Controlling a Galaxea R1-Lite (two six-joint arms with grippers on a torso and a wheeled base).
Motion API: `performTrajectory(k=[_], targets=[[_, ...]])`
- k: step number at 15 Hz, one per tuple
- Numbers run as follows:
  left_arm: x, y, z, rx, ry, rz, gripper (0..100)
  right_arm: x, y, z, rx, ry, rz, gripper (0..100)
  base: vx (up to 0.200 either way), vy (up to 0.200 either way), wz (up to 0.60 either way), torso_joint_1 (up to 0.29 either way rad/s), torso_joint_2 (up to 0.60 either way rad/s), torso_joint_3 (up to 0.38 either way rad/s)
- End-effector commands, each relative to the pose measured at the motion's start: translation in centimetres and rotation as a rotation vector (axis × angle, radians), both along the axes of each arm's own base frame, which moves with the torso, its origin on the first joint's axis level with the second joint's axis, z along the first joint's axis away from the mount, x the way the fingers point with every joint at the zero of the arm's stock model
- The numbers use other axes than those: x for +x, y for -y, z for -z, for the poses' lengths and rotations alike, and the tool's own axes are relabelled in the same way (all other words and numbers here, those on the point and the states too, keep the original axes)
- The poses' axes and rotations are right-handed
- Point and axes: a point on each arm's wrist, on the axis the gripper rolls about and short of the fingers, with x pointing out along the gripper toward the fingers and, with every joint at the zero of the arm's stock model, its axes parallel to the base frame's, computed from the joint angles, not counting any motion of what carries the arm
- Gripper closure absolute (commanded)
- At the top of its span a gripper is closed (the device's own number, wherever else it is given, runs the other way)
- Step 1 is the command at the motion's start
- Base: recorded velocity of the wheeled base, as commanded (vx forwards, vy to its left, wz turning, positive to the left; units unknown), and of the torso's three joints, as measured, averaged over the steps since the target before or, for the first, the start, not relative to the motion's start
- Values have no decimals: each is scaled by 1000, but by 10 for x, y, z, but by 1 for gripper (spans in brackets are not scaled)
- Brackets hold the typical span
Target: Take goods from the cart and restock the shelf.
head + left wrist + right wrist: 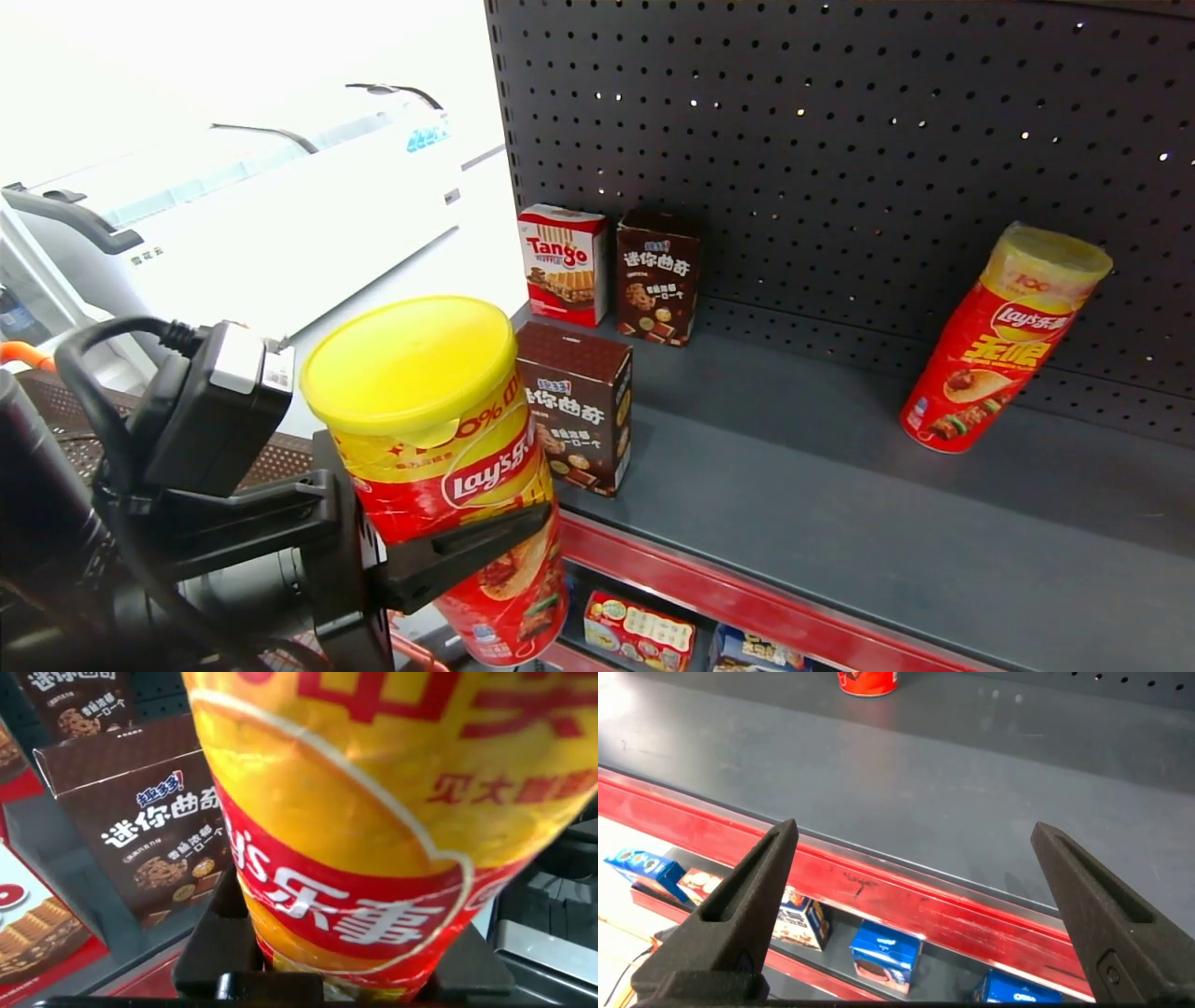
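Observation:
My left gripper point(485, 551) is shut on a red and yellow chip can point(439, 439) with a yellow lid, held upright just off the front left corner of the grey shelf point(794, 485). In the left wrist view the can point(374, 812) rises from the gripper point(346, 971), close beside a brown cookie box point(149, 821). A second chip can point(1004, 341) stands in front of the pegboard at the shelf's right. My right gripper point(913, 831) hangs open over the shelf's red front edge point(878, 882), with nothing between its fingers.
A brown cookie box point(583, 418) stands at the shelf's front left, with a wafer box point(563, 263) and another cookie box point(658, 277) behind it. The shelf's middle is bare. Boxed goods point(639, 630) fill the lower shelf. A white chest freezer point(280, 205) stands at the left.

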Motion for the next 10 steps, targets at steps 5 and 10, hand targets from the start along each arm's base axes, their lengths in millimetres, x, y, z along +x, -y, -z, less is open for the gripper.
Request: performTrajectory(k=[5,10], targets=[[-2,4,0,-8,10,50,100,0,0,0,1,0,-1,0,0,0,-360,2,0,2],[-3,4,1,-9,11,57,100,0,0,0,-1,0,-1,0,0,0,-600,4,3,2]])
